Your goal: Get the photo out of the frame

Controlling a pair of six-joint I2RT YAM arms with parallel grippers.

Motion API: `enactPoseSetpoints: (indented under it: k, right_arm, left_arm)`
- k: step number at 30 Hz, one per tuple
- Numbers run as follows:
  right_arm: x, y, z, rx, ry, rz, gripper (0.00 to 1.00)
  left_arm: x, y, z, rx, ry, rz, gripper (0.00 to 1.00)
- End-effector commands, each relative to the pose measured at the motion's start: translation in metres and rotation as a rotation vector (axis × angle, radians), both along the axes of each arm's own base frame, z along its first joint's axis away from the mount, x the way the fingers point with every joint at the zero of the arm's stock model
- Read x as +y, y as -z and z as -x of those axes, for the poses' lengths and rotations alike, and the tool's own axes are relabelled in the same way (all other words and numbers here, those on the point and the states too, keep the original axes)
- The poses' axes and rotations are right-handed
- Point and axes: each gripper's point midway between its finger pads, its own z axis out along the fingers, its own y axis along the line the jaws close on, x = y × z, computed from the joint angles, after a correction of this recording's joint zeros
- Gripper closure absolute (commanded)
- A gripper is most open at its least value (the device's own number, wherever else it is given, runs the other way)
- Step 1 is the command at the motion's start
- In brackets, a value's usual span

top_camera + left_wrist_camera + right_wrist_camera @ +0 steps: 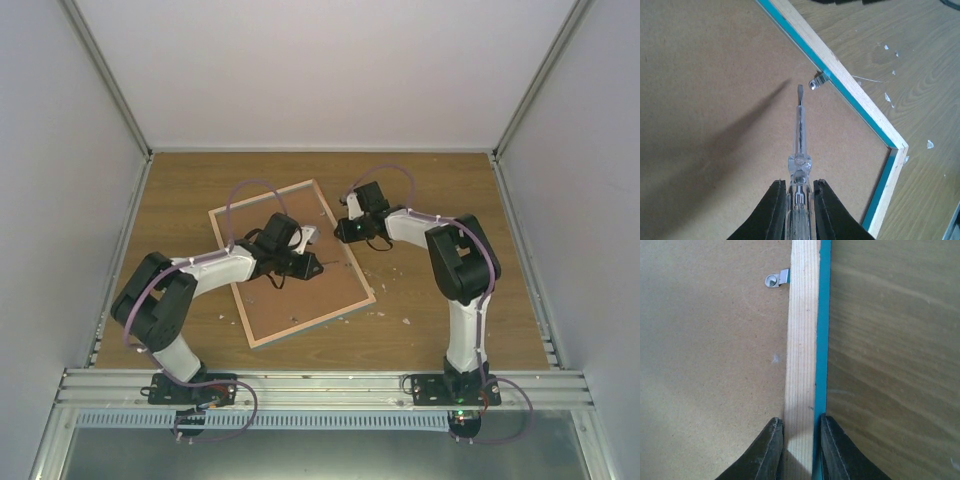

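Left gripper (800,186): closed on the clear handle of a flat screwdriver (800,130), blade pointing out ahead over the backboard (715,75). Blade tip sits just short of a small metal clip (816,81) on the inner edge of the frame (850,81); tip and clip look apart, not touching.

Right gripper (800,425): jaws astride the pale wood rim further along the same side, one finger on the backboard side, the other against the turquoise outer edge. Both fingers look pressed to the rim, so it reads as a steadying pinch on the frame.

Frame lies face down on the worktop (400,290), turned at an angle, brown back up. Photo: not visible in any view; judged to lie under the backboard, inside the frame.

Step in hand (judgement): freeing the backboard by turning the retaining clip aside. Early in the task: backboard in place, nothing lifted.

Next move calls for a short advance of the blade to catch the clip's tab, then a sideways push to swing it off the board, with the right gripper holding the frame against sliding. Risk: blade skids off the clip.
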Motion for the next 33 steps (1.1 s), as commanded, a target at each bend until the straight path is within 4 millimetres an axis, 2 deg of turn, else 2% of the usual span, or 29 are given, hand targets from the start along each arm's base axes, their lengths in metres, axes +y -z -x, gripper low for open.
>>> enactPoseSetpoints:
  k: [1,6,13,20,33]
  right_arm:
    - [-0.010,0.005,0.021,0.035,0.020,0.007,0.89]
    - [-0.016,0.008,0.036,0.048,0.066,-0.002,0.95]
    - [-0.020,0.020,0.052,0.080,0.078,-0.001,0.96]
    - [-0.020,0.019,0.052,0.076,0.078,-0.001,0.96]
    - [-0.022,0.023,0.050,0.072,0.074,0.015,0.96]
  left_arm:
    - [-0.024,-0.013,-0.006,-0.053,0.051,0.059,1.00]
    - [-0.034,-0.011,-0.003,-0.057,0.074,0.064,1.00]
    - [-0.045,-0.008,-0.002,-0.059,0.118,0.063,1.00]
    - [-0.051,0.002,0.004,-0.031,0.147,0.039,1.00]
    - [-0.048,0.011,0.021,-0.017,0.167,-0.036,1.00]
